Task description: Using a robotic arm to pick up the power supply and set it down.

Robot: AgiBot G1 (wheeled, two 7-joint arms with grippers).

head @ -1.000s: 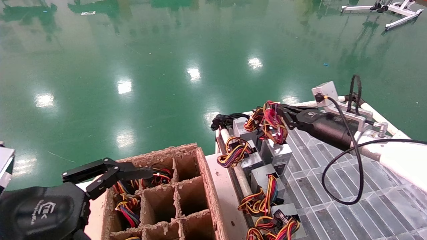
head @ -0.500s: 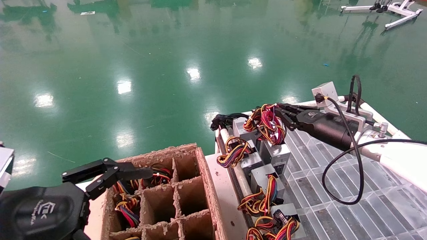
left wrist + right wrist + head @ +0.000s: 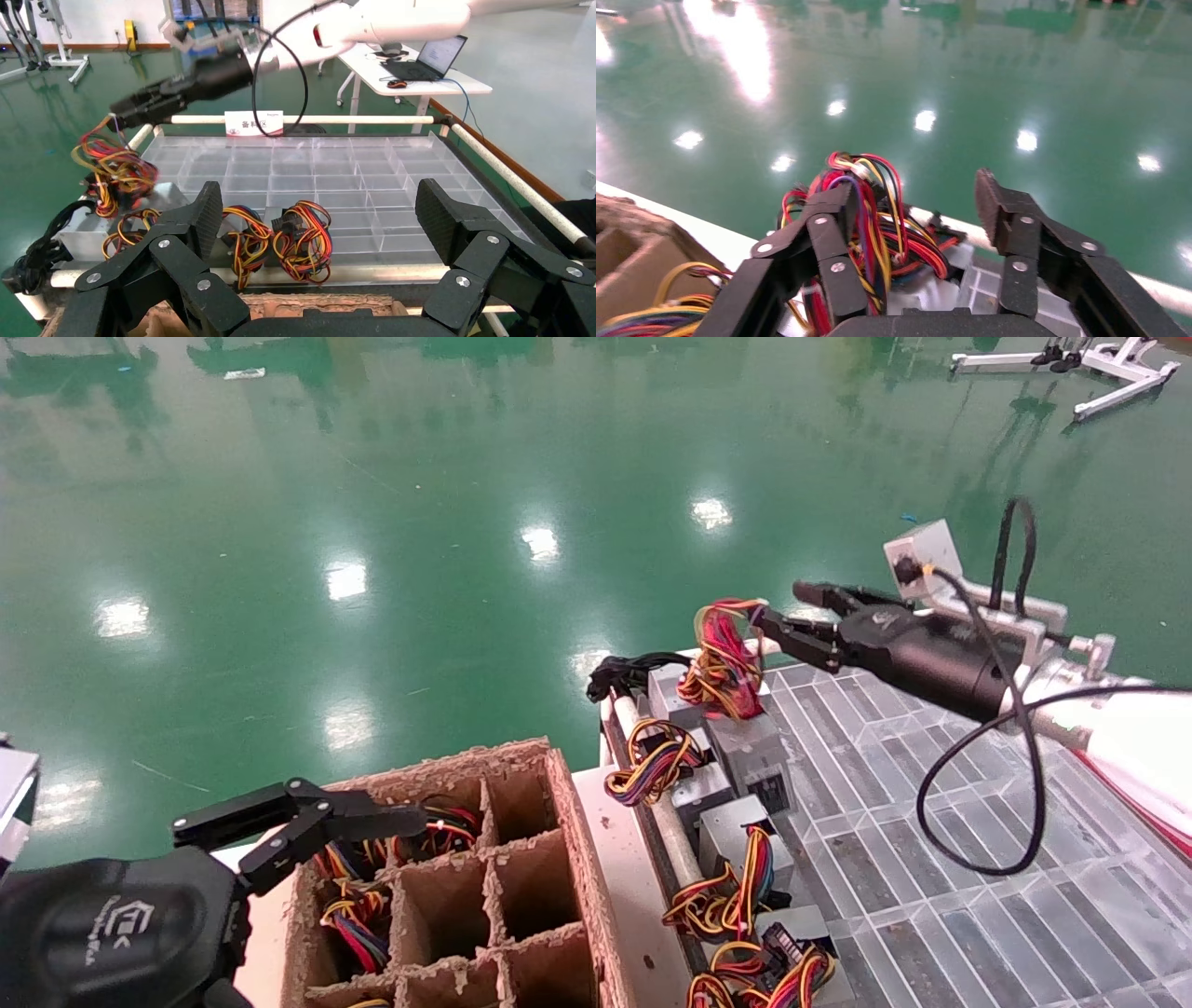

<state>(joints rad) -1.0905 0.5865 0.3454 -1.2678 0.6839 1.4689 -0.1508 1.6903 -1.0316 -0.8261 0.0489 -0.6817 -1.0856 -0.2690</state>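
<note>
The power supply [image 3: 752, 752], a small silver-grey box, lies on the far left part of the clear tray [image 3: 931, 822]. Its mostly red wire bundle [image 3: 722, 654] is pulled upward. My right gripper [image 3: 780, 605] is open just right of and above that bundle. In the right wrist view the wires [image 3: 877, 225] drape against one finger [image 3: 831, 217] and the other finger stands well clear. The grey box [image 3: 926, 295] shows below the open right gripper [image 3: 912, 203]. My left gripper [image 3: 298, 817] is open above the cardboard box and holds nothing [image 3: 320, 210].
A cardboard box [image 3: 559, 822] with divider cells holds wire bundles at lower left. Other grey supplies [image 3: 736, 831] with yellow-orange-purple bundles [image 3: 652, 761] line the tray's left rail. Beyond the tray lies green floor.
The right gripper has opened and risen. The red bundle has been pulled up with it and the box has shifted slightly left. The left arm has not moved.
</note>
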